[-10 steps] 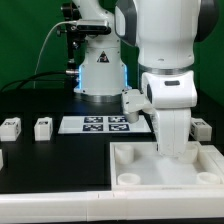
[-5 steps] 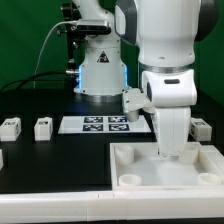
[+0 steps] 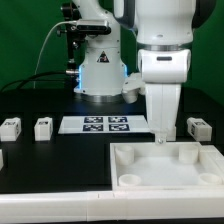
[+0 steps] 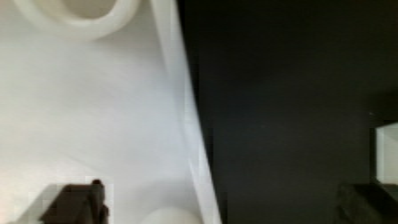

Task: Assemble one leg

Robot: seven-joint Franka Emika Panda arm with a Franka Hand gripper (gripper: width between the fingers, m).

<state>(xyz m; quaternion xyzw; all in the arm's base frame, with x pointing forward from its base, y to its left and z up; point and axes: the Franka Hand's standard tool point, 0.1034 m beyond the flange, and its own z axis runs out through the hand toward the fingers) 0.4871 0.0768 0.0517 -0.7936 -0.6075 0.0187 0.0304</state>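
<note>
Claw [image 3: 160, 138] hangs with jaws spread wide, holding nothing, right above the tray's [image 3: 135, 150] far rim; one leg [image 3: 200, 128] stands just beyond that rim, untouched

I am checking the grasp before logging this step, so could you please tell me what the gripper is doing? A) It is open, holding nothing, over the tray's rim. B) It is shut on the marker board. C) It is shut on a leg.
A: in the wrist view the gripper has its fingers wide apart, with only the tray rim and the table between them; a leg stands apart.
</note>
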